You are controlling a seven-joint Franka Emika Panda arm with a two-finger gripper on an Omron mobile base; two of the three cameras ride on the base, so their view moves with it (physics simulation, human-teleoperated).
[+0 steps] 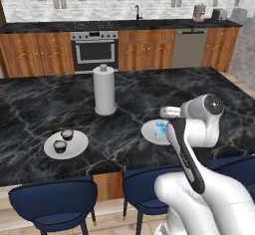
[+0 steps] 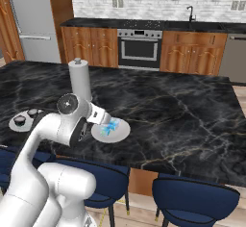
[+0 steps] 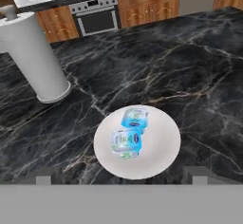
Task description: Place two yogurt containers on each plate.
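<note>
Dark marble worktop (image 1: 129, 99) spans a kitchen island, with wooden cabinets and an oven along the far wall. Near the robot a white plate (image 3: 161, 147) carries two light blue yogurt cups (image 3: 130, 132), touching each other, both lying tilted. Well apart to the left a second plate (image 1: 74, 149) holds two dark yogurt cups (image 1: 63, 140) with pale tops, standing just beside one another. A tall white paper-towel roll (image 1: 104, 89) stands upright on the worktop between and beyond the two plates. The claw (image 3: 118, 176) hangs above the near plate, its jaws spread wide and gripping nothing.
</note>
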